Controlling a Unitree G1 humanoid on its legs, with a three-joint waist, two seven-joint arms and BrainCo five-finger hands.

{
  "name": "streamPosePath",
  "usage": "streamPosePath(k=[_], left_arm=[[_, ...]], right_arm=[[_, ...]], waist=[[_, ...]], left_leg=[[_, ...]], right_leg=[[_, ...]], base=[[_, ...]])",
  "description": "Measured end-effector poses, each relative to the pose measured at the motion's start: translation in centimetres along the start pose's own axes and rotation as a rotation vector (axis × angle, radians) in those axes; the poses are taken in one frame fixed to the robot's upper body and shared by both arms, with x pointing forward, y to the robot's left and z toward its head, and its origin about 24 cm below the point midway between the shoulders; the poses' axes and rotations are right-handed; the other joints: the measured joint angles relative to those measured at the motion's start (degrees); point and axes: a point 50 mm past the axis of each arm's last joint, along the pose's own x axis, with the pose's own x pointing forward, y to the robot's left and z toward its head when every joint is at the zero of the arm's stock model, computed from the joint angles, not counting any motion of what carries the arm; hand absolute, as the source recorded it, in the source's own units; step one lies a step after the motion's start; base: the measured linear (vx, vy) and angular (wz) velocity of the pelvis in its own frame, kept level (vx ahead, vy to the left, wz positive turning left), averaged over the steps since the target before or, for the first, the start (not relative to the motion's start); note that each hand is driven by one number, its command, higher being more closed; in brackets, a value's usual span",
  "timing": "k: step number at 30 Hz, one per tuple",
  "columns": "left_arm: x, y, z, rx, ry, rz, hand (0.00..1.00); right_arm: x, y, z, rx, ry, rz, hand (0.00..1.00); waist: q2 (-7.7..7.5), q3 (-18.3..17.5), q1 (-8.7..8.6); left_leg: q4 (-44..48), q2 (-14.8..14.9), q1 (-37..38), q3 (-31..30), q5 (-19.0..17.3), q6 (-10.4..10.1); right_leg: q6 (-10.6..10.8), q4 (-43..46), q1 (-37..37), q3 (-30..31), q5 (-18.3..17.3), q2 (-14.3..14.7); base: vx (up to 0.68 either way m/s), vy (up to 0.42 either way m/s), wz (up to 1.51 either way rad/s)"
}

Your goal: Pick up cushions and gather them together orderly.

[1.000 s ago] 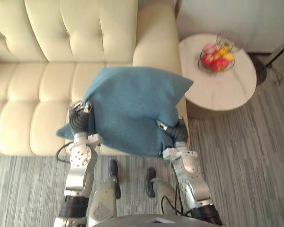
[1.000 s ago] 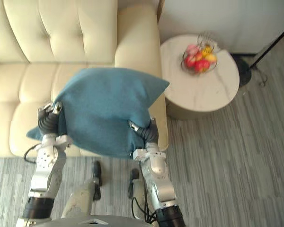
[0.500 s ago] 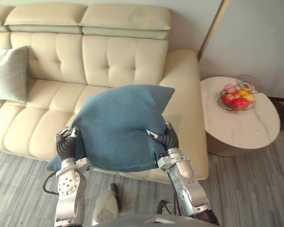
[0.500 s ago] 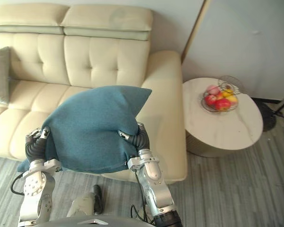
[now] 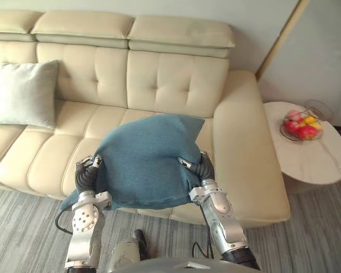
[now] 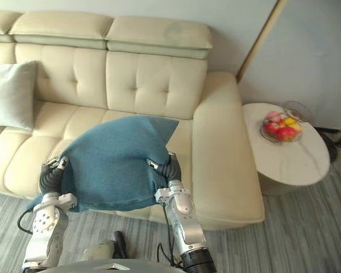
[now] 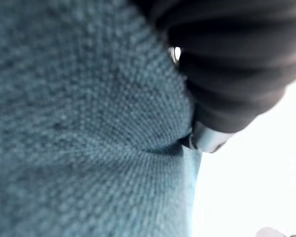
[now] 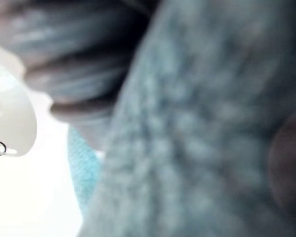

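the blue cushion (image 5: 148, 159) hangs squeezed between the left hand (image 5: 84, 177) and the right hand (image 5: 204, 169), one pressed to each side, likely because it is too wide and soft for one hand. whether either hand is spread or clutching the cloth i cannot tell; the cushion hides that. the sofa seat (image 5: 45, 162) lies just below both hands. the pale cushion (image 5: 24, 94) leans well out past the left hand, probably the gathering spot.
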Motion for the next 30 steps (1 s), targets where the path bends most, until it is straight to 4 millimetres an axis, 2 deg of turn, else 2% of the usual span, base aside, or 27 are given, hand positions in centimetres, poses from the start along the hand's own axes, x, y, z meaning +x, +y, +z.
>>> streamPosePath(k=[1,2,3,4,5,6,8,10,11,13,15,17,18,19,21,22,23,26,28,30], left_arm=[[0.0,0.0,-0.2,0.002,0.009,-0.002,1.0],[0.0,-0.1,-0.2,0.001,0.009,-0.007,1.0],[0.1,-0.3,-0.1,-0.002,0.005,-0.022,1.0],[0.2,-0.5,0.0,0.003,0.001,-0.03,1.0],[0.2,-0.6,0.0,0.013,-0.003,-0.036,1.0],[0.2,-0.9,-0.1,0.013,-0.001,-0.047,1.0],[0.1,-1.3,-0.1,0.004,0.002,-0.06,1.0],[0.0,-1.3,-0.3,0.002,0.007,-0.066,1.0],[-0.2,-1.4,-0.4,0.0,0.015,-0.069,1.0],[-0.4,-1.5,-0.7,-0.004,0.028,-0.073,1.0],[-1.1,-1.4,-1.0,-0.014,0.043,-0.081,1.0],[-1.4,-1.4,-0.8,-0.026,0.038,-0.083,1.0],[-1.6,-1.4,-0.6,-0.031,0.033,-0.083,1.0],[-1.7,-1.5,-0.5,-0.043,0.029,-0.086,1.0],[-1.8,-2.0,-0.4,-0.055,0.027,-0.096,1.0],[-1.9,-2.4,-0.5,-0.061,0.031,-0.114,1.0],[-2.0,-2.7,-0.6,-0.066,0.036,-0.124,1.0],[-2.0,-2.9,-0.8,-0.051,0.047,-0.145,1.0],[-2.2,-3.0,-0.9,-0.044,0.055,-0.16,1.0],[-2.3,-2.8,-1.0,-0.034,0.057,-0.168,1.0]], right_arm=[[0.0,0.0,-0.1,0.0,0.005,-0.001,1.0],[0.0,-0.1,-0.1,-0.002,0.005,0.0,1.0],[0.1,-0.4,0.0,-0.013,0.002,0.002,1.0],[0.2,-0.6,0.1,-0.024,0.001,0.004,1.0],[0.2,-0.7,0.1,-0.028,0.002,0.004,1.0],[0.1,-1.0,0.1,-0.038,0.005,0.001,1.0],[0.1,-1.4,0.1,-0.052,0.006,-0.001,1.0],[-0.1,-1.5,0.0,-0.051,0.012,-0.008,1.0],[-0.2,-1.6,-0.1,-0.051,0.018,-0.012,1.0],[-0.8,-1.8,-0.1,-0.048,0.018,-0.02,1.0],[-2.0,-1.7,0.9,-0.038,-0.023,-0.023,1.0],[-2.5,-1.5,1.9,-0.032,-0.065,-0.019,1.0],[-2.6,-1.5,2.1,-0.03,-0.077,-0.019,1.0],[-2.7,-1.6,2.4,-0.031,-0.089,-0.022,1.0],[-2.7,-1.9,2.6,-0.034,-0.094,-0.037,1.0],[-2.8,-2.4,2.6,-0.041,-0.095,-0.052,1.0],[-2.8,-2.7,2.5,-0.047,-0.091,-0.062,1.0],[-3.5,-3.0,1.6,-0.027,-0.051,-0.1,1.0],[-3.7,-3.3,1.5,-0.034,-0.043,-0.113,1.0],[-3.6,-3.4,0.7,-0.033,-0.013,-0.123,1.0]], waist=[[0.21,0.1,-0.43],[-0.16,-0.1,-0.67],[-0.31,0.0,-0.93],[-0.46,-0.1,-1.07],[-0.57,-0.2,-1.23],[0.43,-0.1,-2.02],[1.87,0.3,-1.65],[2.08,0.4,-1.3],[1.89,0.6,-0.79],[1.85,0.7,-0.55],[2.61,1.2,0.86],[3.05,1.4,1.03],[2.75,1.6,1.27],[2.69,1.6,1.81],[2.77,1.6,1.79],[3.41,1.1,1.77],[4.41,0.8,1.77],[1.66,-0.2,0.28],[1.38,-0.3,0.26],[1.19,-0.5,0.13]], left_leg=[[-2.1,-0.4,1.3,0.2,0.7,0.4],[-3.8,-1.1,2.1,0.3,1.4,0.4],[-5.8,-2.3,3.0,0.5,2.0,0.5],[-6.4,-3.0,3.5,0.6,2.0,0.4],[-6.6,-3.8,3.7,0.6,2.0,0.3],[-6.7,-4.3,3.8,-0.2,1.8,0.0],[-5.7,-4.0,3.5,-0.8,2.1,-0.6],[-3.7,-3.1,3.4,-1.1,0.6,-1.6],[1.4,-1.7,2.8,-1.2,-1.0,-2.6],[10.7,0.1,0.3,-1.1,-2.0,-2.3],[21.9,3.5,-1.9,0.3,-1.9,-2.3],[27.7,5.2,-2.8,0.0,-1.5,-1.8],[30.8,5.9,-4.7,-0.6,-1.6,-1.7],[29.0,5.5,-4.8,-2.7,-4.3,-2.1],[20.4,4.0,-4.3,-8.3,-7.1,-3.5],[8.4,3.2,-2.0,-12.3,-4.0,-5.4],[2.6,3.8,-0.7,-13.8,0.9,-7.6],[-2.5,1.0,2.5,-10.9,2.5,-6.3],[-7.0,-0.6,5.8,-8.8,3.4,-5.2],[-9.6,-1.0,7.9,-7.7,3.9,-5.2]], right_leg=[[1.3,-1.0,0.1,-0.5,-3.4,4.6],[1.0,-2.8,0.2,-2.2,-4.6,7.3],[0.2,-7.2,0.3,-5.4,-5.0,10.3],[-0.7,-11.0,0.4,-6.8,-4.4,12.1],[-2.7,-14.0,0.5,-6.5,-2.7,13.1],[-3.3,-14.6,1.1,-6.0,-0.4,13.2],[-3.0,-15.9,2.0,-6.8,-0.2,13.6],[-3.0,-17.7,3.8,-7.0,-0.2,14.5],[-3.0,-19.9,6.6,-7.4,-0.2,15.3],[-3.0,-21.4,9.4,-7.8,-0.2,15.6],[-2.6,-22.8,12.6,-6.0,-0.9,16.7],[-2.8,-23.2,13.7,-3.3,-2.0,17.5],[-3.4,-23.5,14.1,-2.1,-2.4,17.4],[-3.6,-23.5,14.1,-0.4,-2.5,17.4],[-3.2,-23.2,14.0,1.8,-2.3,17.2],[-1.7,-23.0,13.1,3.6,-1.9,17.5],[-0.8,-23.0,12.8,5.1,-2.0,18.5],[0.5,-23.4,12.4,7.0,-1.7,15.4],[1.0,-24.1,12.9,9.2,-1.3,14.4],[1.6,-25.1,13.6,10.2,-0.9,14.2]], base=[[0.04,0.057,-0.06],[0.08,0.051,-0.02],[0.11,0.032,0.06],[0.14,0.033,0.11],[0.14,0.019,0.32],[0.17,0.018,0.32],[0.22,-0.008,0.18],[0.22,-0.052,0.07],[0.19,-0.075,0.04],[0.15,-0.061,0.03],[0.13,-0.018,-0.33],[0.09,0.032,-0.53],[0.11,0.067,-0.79],[0.11,0.065,-0.8],[0.15,0.123,-0.81],[0.2,0.188,-0.88],[0.19,0.187,-0.71],[0.23,0.163,-0.33],[0.14,0.111,-0.34],[0.09,0.067,-0.3]])
